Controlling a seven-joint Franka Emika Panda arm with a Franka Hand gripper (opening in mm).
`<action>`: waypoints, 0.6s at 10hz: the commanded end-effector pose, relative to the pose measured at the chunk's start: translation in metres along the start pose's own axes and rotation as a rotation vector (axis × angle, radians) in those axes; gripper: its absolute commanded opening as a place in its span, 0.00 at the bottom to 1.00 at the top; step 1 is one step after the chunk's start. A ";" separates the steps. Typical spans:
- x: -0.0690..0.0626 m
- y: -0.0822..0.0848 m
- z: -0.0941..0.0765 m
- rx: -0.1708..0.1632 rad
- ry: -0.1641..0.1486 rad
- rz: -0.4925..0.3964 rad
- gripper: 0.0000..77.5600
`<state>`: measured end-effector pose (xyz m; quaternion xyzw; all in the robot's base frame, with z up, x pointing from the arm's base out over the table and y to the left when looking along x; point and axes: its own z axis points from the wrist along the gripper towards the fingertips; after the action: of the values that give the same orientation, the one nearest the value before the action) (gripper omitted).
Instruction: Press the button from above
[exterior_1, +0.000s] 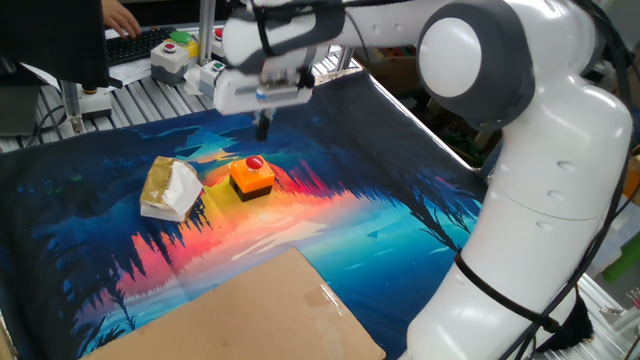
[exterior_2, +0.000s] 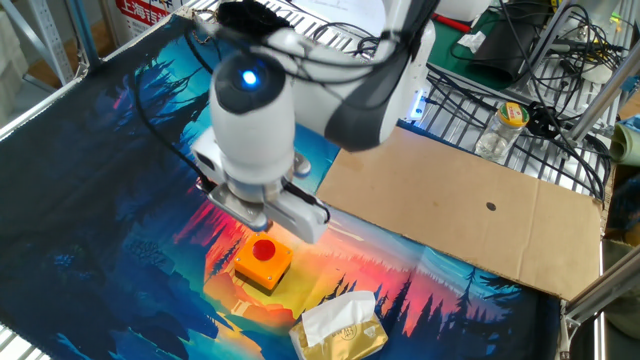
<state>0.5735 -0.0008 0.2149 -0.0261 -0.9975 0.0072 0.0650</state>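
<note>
Tool (exterior_1: 264, 128) hovers above button (exterior_1: 254, 163), apart; you get vertical press line. Tool state: shut.

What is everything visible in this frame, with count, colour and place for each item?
Small red dome button on an orange-yellow square box with black base: one, centre of the mat, below the gripper.
Tan-and-white paper-like lump: one, on the mat beside the orange box, apart from it.
Printed mat: one, blue with an orange-red forest scene, covering the table.
Brown cardboard sheet: one, flat along one edge of the mat.
Grey boxes with green and red buttons: two, on the metal rack behind the mat.
Black cables: several, on the rack beyond the cardboard.
Robot arm: one, white and grey.
Gripper: one, hanging above the button, not touching it; fingers shut.
</note>
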 end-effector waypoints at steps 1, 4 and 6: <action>-0.008 -0.020 -0.061 0.016 0.051 0.007 0.00; -0.006 -0.019 -0.062 0.017 0.053 0.016 0.00; -0.004 -0.017 -0.064 0.019 0.052 0.021 0.00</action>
<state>0.5852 -0.0182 0.2753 -0.0342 -0.9950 0.0156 0.0925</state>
